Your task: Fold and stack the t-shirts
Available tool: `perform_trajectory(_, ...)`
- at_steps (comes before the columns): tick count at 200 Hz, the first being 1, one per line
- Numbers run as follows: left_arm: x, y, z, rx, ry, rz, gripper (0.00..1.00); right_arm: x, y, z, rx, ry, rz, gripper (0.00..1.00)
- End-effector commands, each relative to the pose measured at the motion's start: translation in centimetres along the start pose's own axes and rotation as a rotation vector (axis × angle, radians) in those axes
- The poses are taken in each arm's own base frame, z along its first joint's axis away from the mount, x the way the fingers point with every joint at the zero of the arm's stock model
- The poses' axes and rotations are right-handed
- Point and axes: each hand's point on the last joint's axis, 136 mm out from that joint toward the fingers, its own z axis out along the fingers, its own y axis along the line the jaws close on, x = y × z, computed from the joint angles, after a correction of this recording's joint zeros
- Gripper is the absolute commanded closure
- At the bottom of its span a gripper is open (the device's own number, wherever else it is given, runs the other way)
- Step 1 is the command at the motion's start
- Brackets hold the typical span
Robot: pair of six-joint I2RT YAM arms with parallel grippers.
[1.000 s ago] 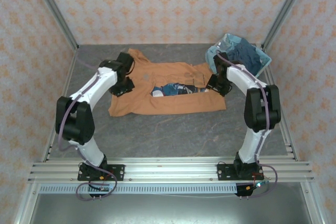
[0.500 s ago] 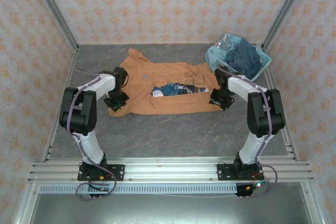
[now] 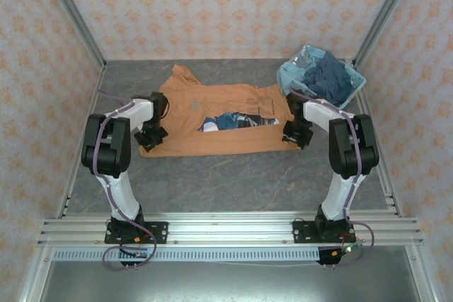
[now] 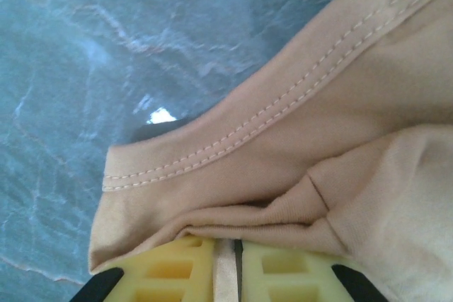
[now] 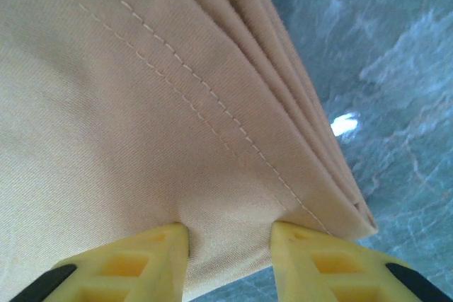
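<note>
Both arms have pulled back toward us over the last second. The left gripper (image 3: pixel 150 138) is now on the near hem corner of the orange t-shirt (image 3: pixel 233 139), at the end away from the basket (image 3: pixel 287 74). The right gripper (image 3: pixel 296 136) is on the other near corner, just in front of the basket. Both closed down on the way. The left fingers (image 4: pixel 177 270) are together with a thin fold of hem pinched between them. The right fingers (image 5: pixel 141 259) sit a little apart, over cloth that lies nearly flat between them. The shirt lies spread flat, left of the basket. We read only the left bottom corner as gripped, so the first fold can't start yet. The dark t-shirts (image 3: pixel 329 79) are in the basket.
</note>
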Motion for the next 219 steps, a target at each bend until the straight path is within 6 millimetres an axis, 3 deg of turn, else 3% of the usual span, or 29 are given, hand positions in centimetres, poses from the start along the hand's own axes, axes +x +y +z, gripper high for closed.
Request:
perform_trajectory(1,1.4,4.0,0.3,-0.118,0.004,-0.035,0.85,4.9,-3.0,1.2,0.127,0.132,-0.003,0.63)
perform_trajectory(92,7.1,11.3,1.4,-0.189,0.078,-0.245,0.82,14.6,-4.7,0.9,0.119,0.334,-0.053,0.61)
perform_trajectory(120,6.3,14.0,0.7,-0.203,0.035,-0.332,0.82,15.7,-4.3,0.5,0.063,0.371,-0.051,0.59)
perform_trajectory(143,3.7,14.4,-1.6,-0.177,-0.039,-0.383,0.81,14.0,-2.9,-1.3,0.014,0.292,-0.077,0.56)
perform_trajectory(156,1.7,13.4,-3.2,-0.126,-0.085,-0.403,0.73,11.7,-2.1,-3.0,0.009,0.191,-0.097,0.53)
perform_trajectory(170,-0.9,10.9,-5.5,-0.019,-0.145,-0.421,0.67,8.7,-1.0,-5.1,-0.016,0.072,-0.107,0.51)
perform_trajectory(193,-5.9,3.2,-8.4,0.220,-0.196,-0.330,0.61,3.6,1.2,-8.1,-0.096,-0.102,-0.076,0.50)
perform_trajectory(219,-10.2,-5.3,-10.4,0.295,-0.170,-0.189,0.58,-2.0,3.1,-10.1,-0.156,-0.241,-0.032,0.50)
